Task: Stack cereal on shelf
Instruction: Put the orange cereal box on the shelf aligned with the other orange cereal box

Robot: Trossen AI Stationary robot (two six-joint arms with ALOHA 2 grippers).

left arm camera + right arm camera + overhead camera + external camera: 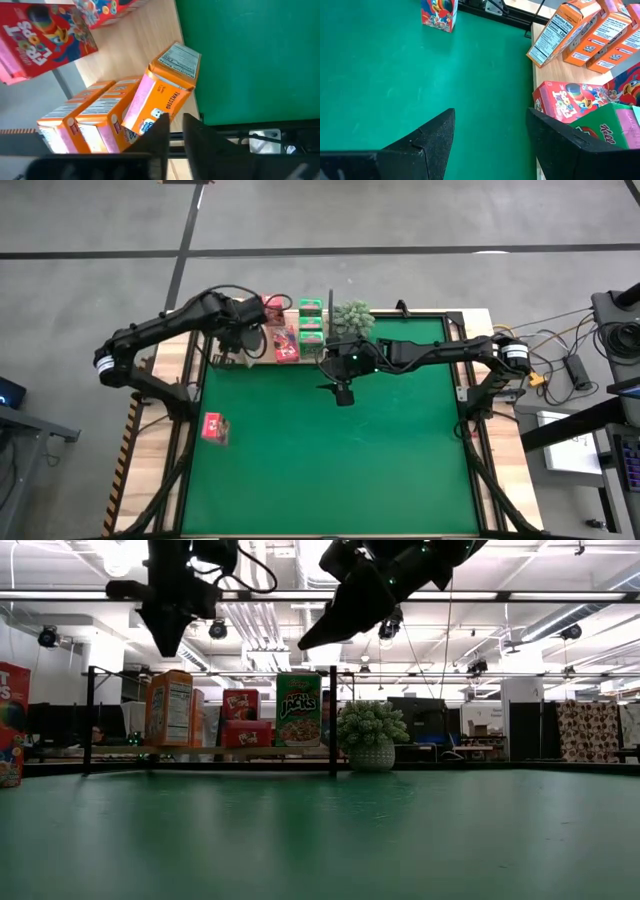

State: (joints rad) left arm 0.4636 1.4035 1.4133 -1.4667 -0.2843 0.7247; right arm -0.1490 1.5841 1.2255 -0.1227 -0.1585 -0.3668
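Lone pink-red cardboard cereal box (pixel 214 427) waits at eight o'clock; our right pincer (pixel 343 394) gapes empty, must fetch it; left pincer (pixel 243 340), barely parted, hangs above the light wood shelf (pixel 262 358).

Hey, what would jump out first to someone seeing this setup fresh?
Probably the bright cereal boxes crowded on the wooden shelf at the far edge of the green mat. One red box stands alone on the mat near its left side. Both arms hover near the shelf, left gripper above the orange boxes.
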